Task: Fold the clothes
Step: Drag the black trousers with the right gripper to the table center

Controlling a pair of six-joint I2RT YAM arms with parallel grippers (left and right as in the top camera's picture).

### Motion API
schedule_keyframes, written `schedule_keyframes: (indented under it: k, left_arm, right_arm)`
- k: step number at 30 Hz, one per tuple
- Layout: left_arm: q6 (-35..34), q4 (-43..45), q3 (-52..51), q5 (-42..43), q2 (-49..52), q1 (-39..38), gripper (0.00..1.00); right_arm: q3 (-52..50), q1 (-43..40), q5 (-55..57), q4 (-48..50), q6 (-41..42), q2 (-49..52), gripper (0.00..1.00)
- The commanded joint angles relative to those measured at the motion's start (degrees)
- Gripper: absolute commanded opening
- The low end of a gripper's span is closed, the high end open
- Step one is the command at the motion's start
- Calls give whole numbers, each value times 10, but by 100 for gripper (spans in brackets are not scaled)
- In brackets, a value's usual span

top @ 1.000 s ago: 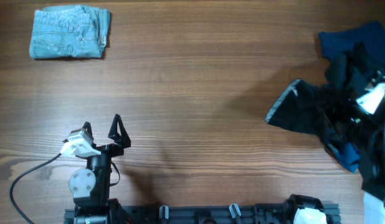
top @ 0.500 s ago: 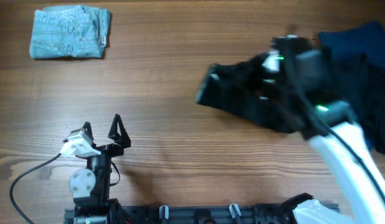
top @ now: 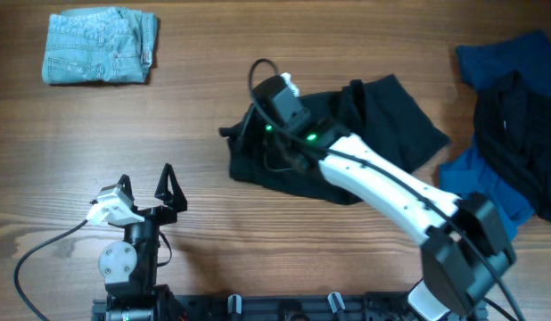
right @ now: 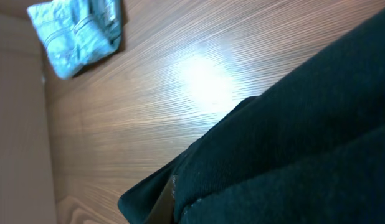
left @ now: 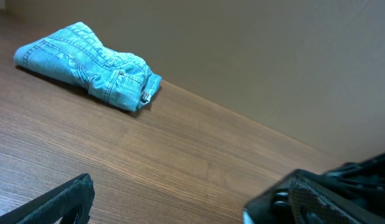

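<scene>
Right gripper [top: 251,134], pinched shut on the left edge of the black shorts [top: 391,120] lying midway across the bench [top: 365,36], should draw that edge taut and lay it flat before releasing, while the left gripper [top: 146,189] hangs wide open, empty, well apart.

The black shorts [top: 391,116] lie spread on the table [top: 302,36]. The right gripper [top: 254,134] pinches their left edge. Farther left the left gripper [top: 145,176] gapes wide. Far up-left sit folded denim shorts [top: 99,46]. To the right a blue garment [top: 498,58] lies under a black one [top: 525,134].
</scene>
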Motion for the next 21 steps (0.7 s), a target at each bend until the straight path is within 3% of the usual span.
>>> schedule_keyframes:
  k: [1,7,9,10,11,12,15,21]
  left_arm:
    - [11,-3,-3,-5,-4,3,100]
    - [11,-3,-3,-5,-4,3,100]
    - [11,-3,-3,-5,-4,3,100]
    - [11,-3,-3,-5,-4,3,100]
    - [11,-3,-3,-5,-4,3,100]
    - [11,-3,-3,-5,-4,3,100]
    - [11,-3,-3,-5,-4,3,100]
    - [11,-3,-3,-5,-4,3,100]
  right_arm:
    - [14,26,2,46,8,11,6]
    - [14,44,2,111,6,11,10]
    - [14,44,2,117,5,11,18]
    - [14,43,7,118,5,11,29]
    - [14,42,10,119,4,11,50]
    - [14,42,12,121,-1,11,60]
    - [14,41,19,133,-47,11,67]
    - [14,27,41,135,-130,-12,66]
